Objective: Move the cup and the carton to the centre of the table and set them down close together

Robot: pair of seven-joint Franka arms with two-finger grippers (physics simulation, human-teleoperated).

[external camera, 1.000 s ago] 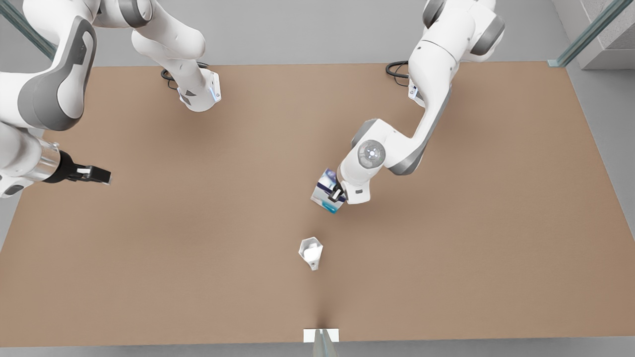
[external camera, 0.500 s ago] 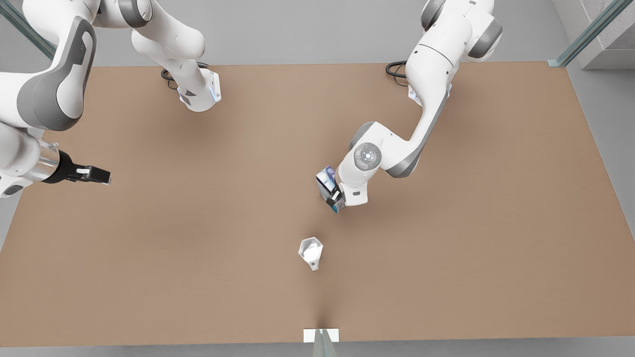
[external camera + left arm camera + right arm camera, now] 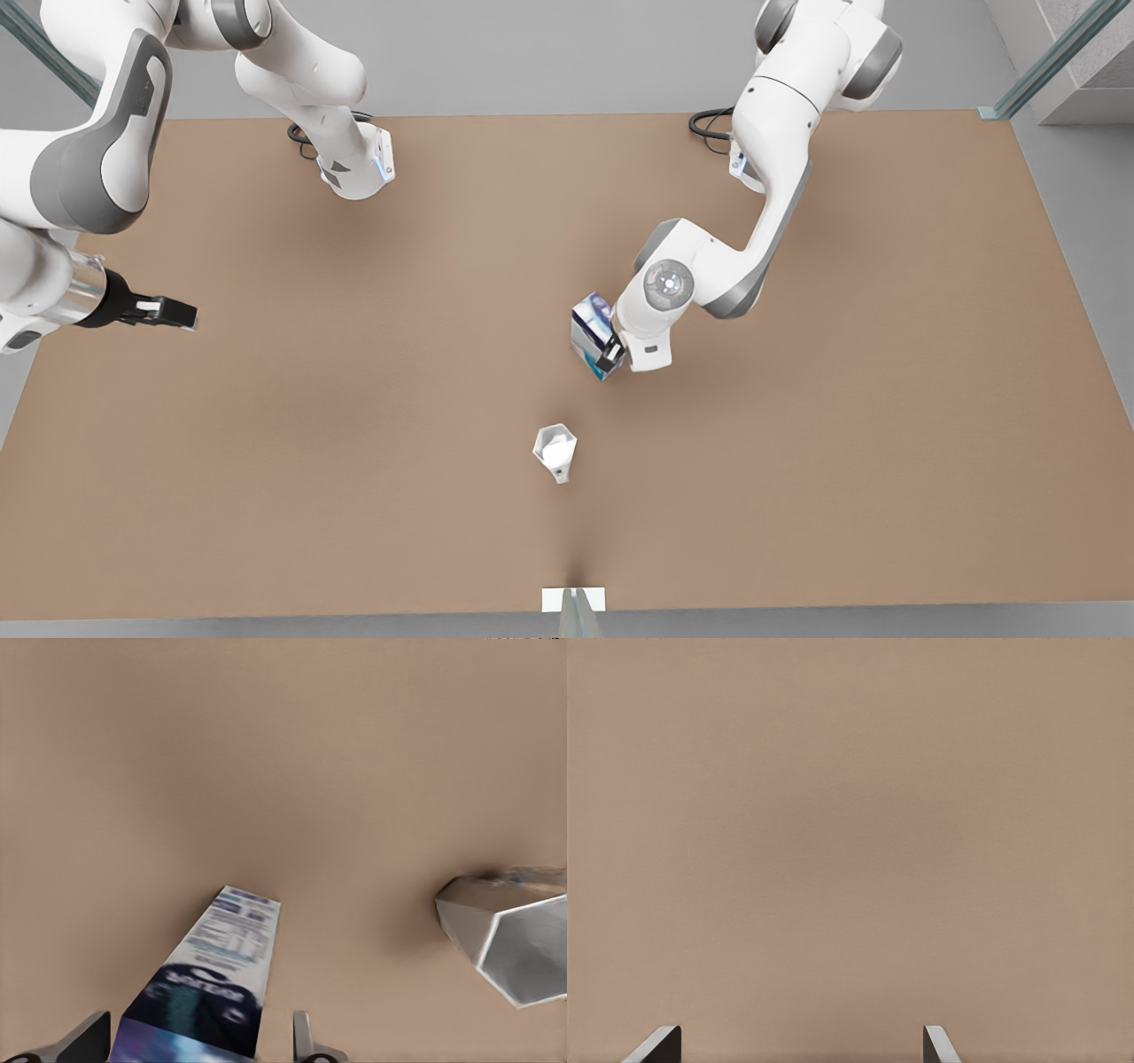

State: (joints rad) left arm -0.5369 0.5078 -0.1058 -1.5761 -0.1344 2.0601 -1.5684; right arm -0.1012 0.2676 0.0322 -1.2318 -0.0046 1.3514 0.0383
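Observation:
The blue, teal and white carton (image 3: 592,335) hangs tilted just above the middle of the tan table (image 3: 354,443), and my left gripper (image 3: 608,355) is shut on it. In the left wrist view the carton (image 3: 213,974) runs out from between the fingers (image 3: 89,1038) toward the table top, with a shadow at its far end. The silver faceted cup (image 3: 555,450) stands a short way nearer the table's front edge, apart from the carton; the cup (image 3: 509,939) shows its pale inside. My right gripper (image 3: 182,312) waits open over the front view's left edge; its open fingers (image 3: 660,1045) frame bare table.
A small white bracket (image 3: 573,599) sits on the table's front edge, below the cup. Both arm bases with black cables (image 3: 709,124) stand along the back edge. Metal frame rails (image 3: 1045,62) cross the upper corners.
The left gripper turned the carton more edge-on, then shifted slightly toward the front view's right and back. The cup and the right arm have stayed still.

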